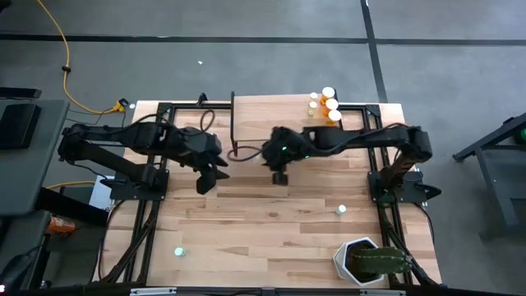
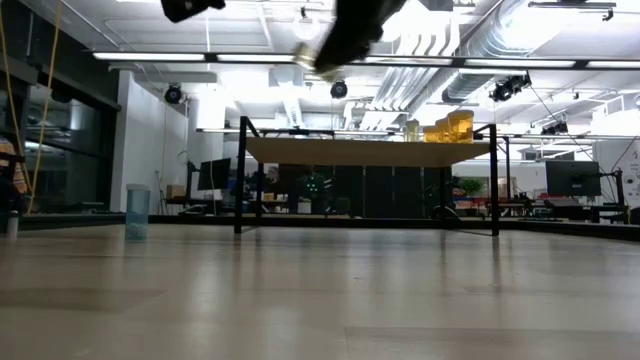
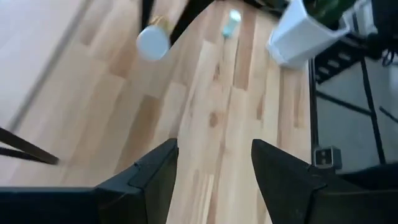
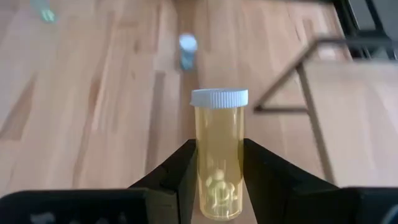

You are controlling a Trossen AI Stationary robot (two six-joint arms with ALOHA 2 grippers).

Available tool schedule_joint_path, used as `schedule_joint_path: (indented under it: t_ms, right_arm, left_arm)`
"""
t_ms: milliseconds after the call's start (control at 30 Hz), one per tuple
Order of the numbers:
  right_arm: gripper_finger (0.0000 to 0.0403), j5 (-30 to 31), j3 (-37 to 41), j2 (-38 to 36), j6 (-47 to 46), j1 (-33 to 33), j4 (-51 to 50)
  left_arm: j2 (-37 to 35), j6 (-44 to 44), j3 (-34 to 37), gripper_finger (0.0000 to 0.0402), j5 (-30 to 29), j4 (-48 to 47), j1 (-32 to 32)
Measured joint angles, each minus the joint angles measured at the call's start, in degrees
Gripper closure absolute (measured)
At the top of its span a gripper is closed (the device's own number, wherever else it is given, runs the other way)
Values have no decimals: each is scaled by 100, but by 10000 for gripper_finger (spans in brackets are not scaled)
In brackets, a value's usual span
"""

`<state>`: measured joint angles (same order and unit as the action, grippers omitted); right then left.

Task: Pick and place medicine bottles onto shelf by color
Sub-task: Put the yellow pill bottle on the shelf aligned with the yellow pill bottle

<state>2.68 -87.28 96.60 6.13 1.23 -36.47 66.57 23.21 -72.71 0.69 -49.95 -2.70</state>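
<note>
Right gripper [image 4: 216, 163] clamps yellow bottle [image 4: 218, 155], raised above table beside shelf [image 1: 271, 111]. Three orange bottles [image 1: 326, 105] already stand at shelf's far end beyond it. Left gripper [image 3: 214, 168] open, empty. Blue bottle [image 1: 178, 252] and green bottle [image 1: 341, 210] remain on table.

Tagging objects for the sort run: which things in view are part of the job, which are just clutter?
Job:
- yellow bottle held in the right gripper
- orange bottles already on the shelf
- loose bottles on the table
- left gripper, open and empty

Lying about:
- white plant pot
- yellow cable on the floor
</note>
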Motion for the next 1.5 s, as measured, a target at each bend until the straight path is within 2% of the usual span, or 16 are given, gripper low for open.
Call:
schedule_joint_path:
  t_ms: [133, 233, 300, 367, 533, 700, 867, 967, 1167, 1367, 1500]
  right_arm:
    - [291, -2, 792, -866, -373, 108, -189]
    - [291, 186, 1814, -1781, -1000, 106, 40]
    - [291, 412, 2529, -2470, -1524, 53, 459]
    - [291, 715, 3192, -3090, -2037, -43, 1200]
    - [291, 2030, 4679, -3983, -2690, -297, 3826]
    - [291, 3469, 5584, -3737, -2438, -397, 6097]
    - [291, 4795, 5743, -3169, -2308, -386, 6690]
    - [291, 4946, 5741, -2820, -2263, -385, 6896]
    - [291, 5073, 5741, -2349, -2535, -386, 6897]
    - [291, 6183, 5741, -2149, -2399, -288, 6882]
    - [291, 6199, 5737, -2151, -2547, -111, 6874]
  left_arm:
    - [-234, 17, 0, 205, -572, 11, 61]
    - [-368, 80, 2, 204, -1232, 76, 155]
    - [-474, 124, 107, 204, -1649, 459, 227]
    - [-643, 126, 418, 204, -1909, 1138, 297]
    - [-1063, 53, 1557, 204, -1841, 3541, 423]
    - [-1216, 318, 2365, 204, -1737, 5016, 439]
    - [-1182, 513, 2467, 204, -1737, 5168, 437]
    - [-1146, 513, 2470, 204, -1784, 5156, 435]
    - [-1060, 245, 2466, 204, -2234, 5640, 254]
    - [-787, 208, 2463, 204, -2082, 5975, 68]
    - [-483, 218, 2464, 204, -1977, 6238, 84]
